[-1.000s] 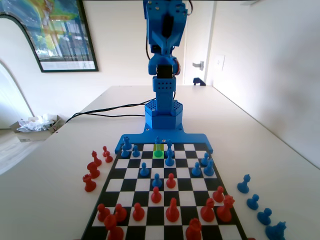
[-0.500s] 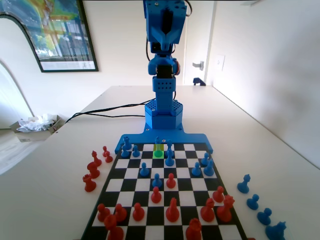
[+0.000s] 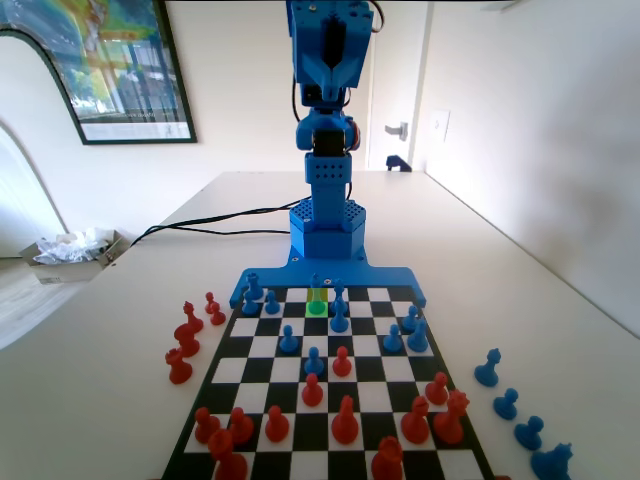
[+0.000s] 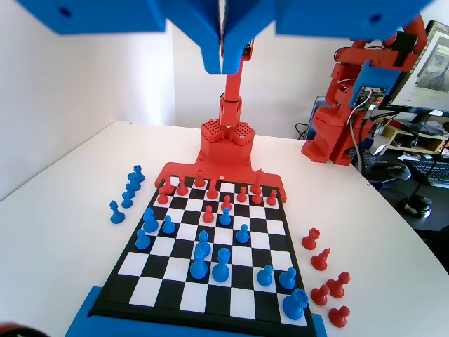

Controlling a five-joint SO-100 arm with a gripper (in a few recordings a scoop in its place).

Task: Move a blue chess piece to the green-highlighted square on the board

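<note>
A blue robot arm stands folded upright at the far end of a chess board [image 3: 262, 345] in the fixed view. It rises directly behind the green-highlighted square [image 3: 317, 300], and its gripper [image 4: 223, 64] is carried high above that square. In the wrist view the two jaws are pressed together with no gap, and nothing is held between them. The blue chess piece [image 3: 316, 284], slim and taller than the pawns, appears to stand on the green square itself. Its small pointed top rises just behind the green patch, and its lower part is tinted by the green. It is probably the piece [image 4: 222, 267] near the lower middle of the wrist view, though that match is uncertain. Judged from this, the placing looks done. The step in hand seems to be holding the arm clear, so it is best kept high and well away from the green square and from the tall blue pieces just beside that square. If the piece turns out to sit off centre, any correcting descent should come straight down over the green square with the jaws opened first. Counted in the fixed view, about eleven blue pieces are on the board, most of them clustered close around the green square. About eleven red pieces are also on the board, all well away from the green square towards the near end. Four blue pieces stand off the board, far to the right of the green square. Five red pieces stand off the board to its left. There is one green square.
</note>
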